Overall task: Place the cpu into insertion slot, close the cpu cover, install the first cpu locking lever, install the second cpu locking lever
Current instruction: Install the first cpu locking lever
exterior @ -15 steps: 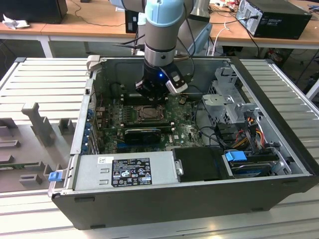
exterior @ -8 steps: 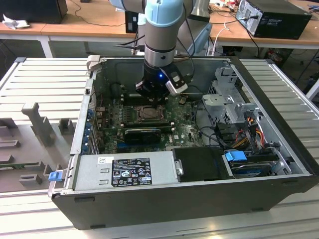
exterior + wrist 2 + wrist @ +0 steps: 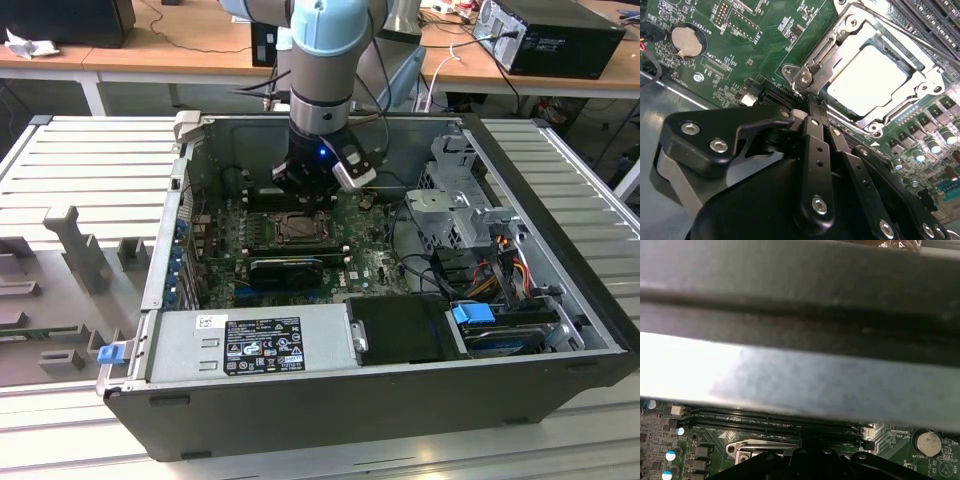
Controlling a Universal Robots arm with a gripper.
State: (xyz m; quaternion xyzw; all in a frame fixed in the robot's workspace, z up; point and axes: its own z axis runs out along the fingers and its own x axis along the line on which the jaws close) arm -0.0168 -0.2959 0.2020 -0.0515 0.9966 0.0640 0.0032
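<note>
The cpu [image 3: 867,75] lies in the insertion slot [image 3: 298,228], its pale silver top showing through the cut-out of the cpu cover [image 3: 920,82]. The cover lies flat over it. A thin metal locking lever [image 3: 905,30] runs along one side of the socket. My gripper [image 3: 811,102] is shut, its black fingers [image 3: 816,145] pressed side by side with the tips at the socket's corner hinge [image 3: 802,75]. I cannot tell whether they pinch anything. In the exterior view the gripper [image 3: 300,195] hangs just behind the socket. The socket's metal edge [image 3: 760,446] also shows in the first wrist view.
The green motherboard [image 3: 370,265] lies inside an open computer case [image 3: 330,400]. Long black memory slots [image 3: 765,417] run beside the socket, near the grey case wall [image 3: 800,375]. A coin battery [image 3: 683,40], a power supply [image 3: 250,345], drive bays [image 3: 455,215] and cables [image 3: 500,270] surround the area.
</note>
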